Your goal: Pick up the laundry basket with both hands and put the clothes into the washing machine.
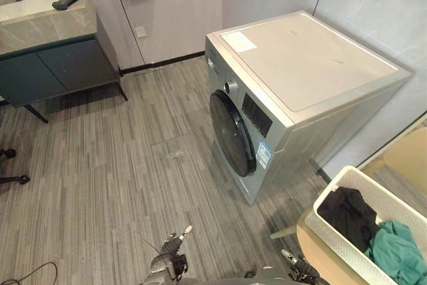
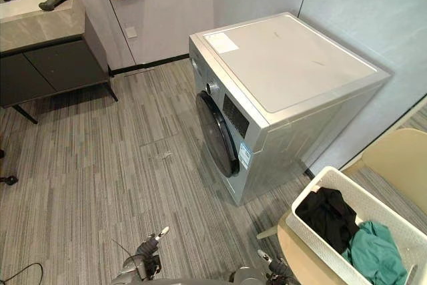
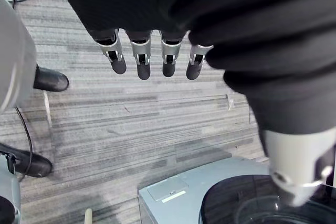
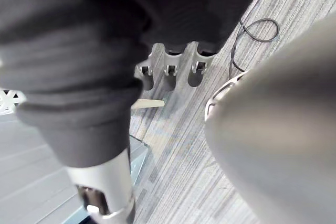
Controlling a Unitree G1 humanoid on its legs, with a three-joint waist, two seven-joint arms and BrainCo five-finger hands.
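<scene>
- White perforated plastic laundry basket [image 1: 387, 201]: it sits on a pale yellow seat [image 2: 300, 261] just beside the front right corner of the silver-grey front-loading washing machine [image 1: 300, 65], with neither hand touching it.
- In the basket: a crumpled black garment [image 1: 347, 215] at the end nearer the washing machine and a teal garment [image 1: 397, 251] at the far end, both below the rim. Nothing hangs over the side.
- Left hand [image 1: 170, 258]: low and well short of the washing machine's front, its fingers [image 3: 142, 59] hanging straight and relaxed, empty.
- Right hand [image 1: 297, 265]: low between the washing machine and the basket, its fingers [image 4: 168, 69] likewise loose and holding nothing.
- The machine's round dark glass door [image 1: 230, 131] is shut, and whether the drum holds anything cannot be told.
- Risk: with both hands on the basket, none is free for that door, so the clothes would have nowhere to go.
- Risk: an uneven two-handed lift could tilt the basket off the seat and spill the garments on the grey striped floor [image 1: 120, 165].
- Risk: the basket's closeness to the washing machine's corner could make it knock on the swing round.
</scene>
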